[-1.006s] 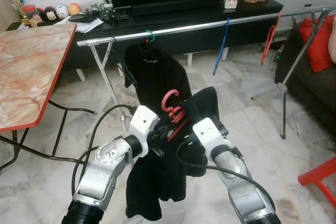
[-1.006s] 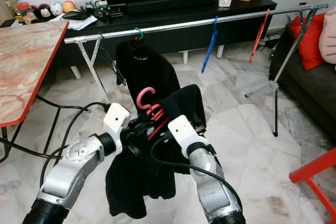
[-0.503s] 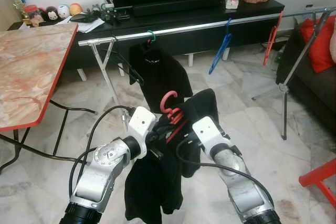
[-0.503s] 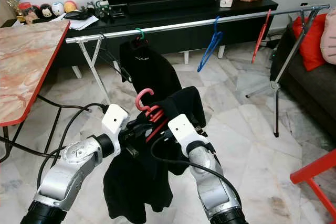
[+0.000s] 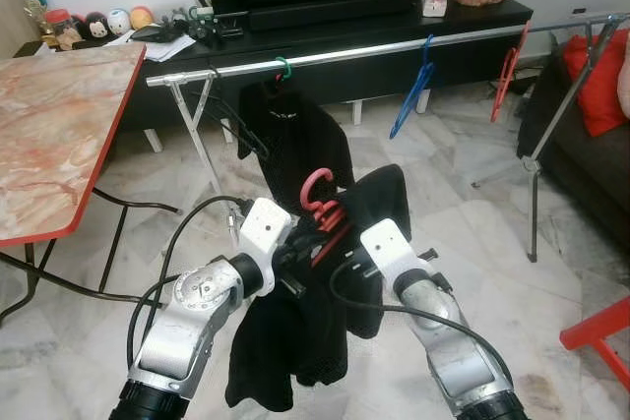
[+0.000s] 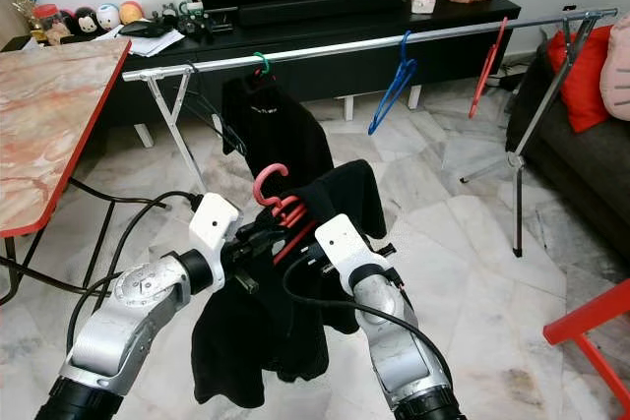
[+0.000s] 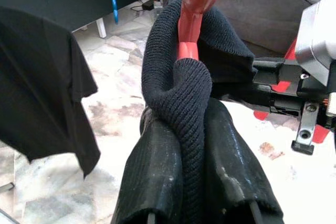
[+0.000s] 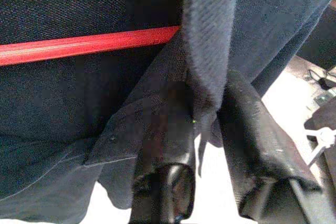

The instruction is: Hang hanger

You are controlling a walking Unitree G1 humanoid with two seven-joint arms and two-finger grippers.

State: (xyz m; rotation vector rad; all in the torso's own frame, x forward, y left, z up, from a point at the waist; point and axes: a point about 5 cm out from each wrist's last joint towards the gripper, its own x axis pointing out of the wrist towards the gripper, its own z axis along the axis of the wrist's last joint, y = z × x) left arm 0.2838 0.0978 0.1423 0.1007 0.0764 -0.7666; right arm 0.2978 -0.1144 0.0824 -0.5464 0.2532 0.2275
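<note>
Hanger (image 5: 320,206), red, rides between the two arms well short of the silver rail (image 5: 394,44), its hook pointing up and a black knit garment (image 5: 295,327) draped over it and hanging down below. Left gripper (image 7: 189,145) has its jaws closed on the knit collar right under the red neck of the hanger; right gripper (image 8: 210,129) has its jaws clamped on the black cloth just below the red bar. The carry seems to be the step in hand: the load is held, not yet hung. Next the hook would need lifting above the rail and lowering onto a bare stretch. On the rail already hang a black shirt (image 5: 290,140) on a green hook, directly ahead, then a blue hanger (image 5: 411,95) and a red hanger (image 5: 507,71) further right. The gap between shirt and blue hanger looks the likeliest spot. A marble-patterned table (image 5: 49,135) stands to the left, a dark TV cabinet (image 5: 472,22) behind the rail.
</note>
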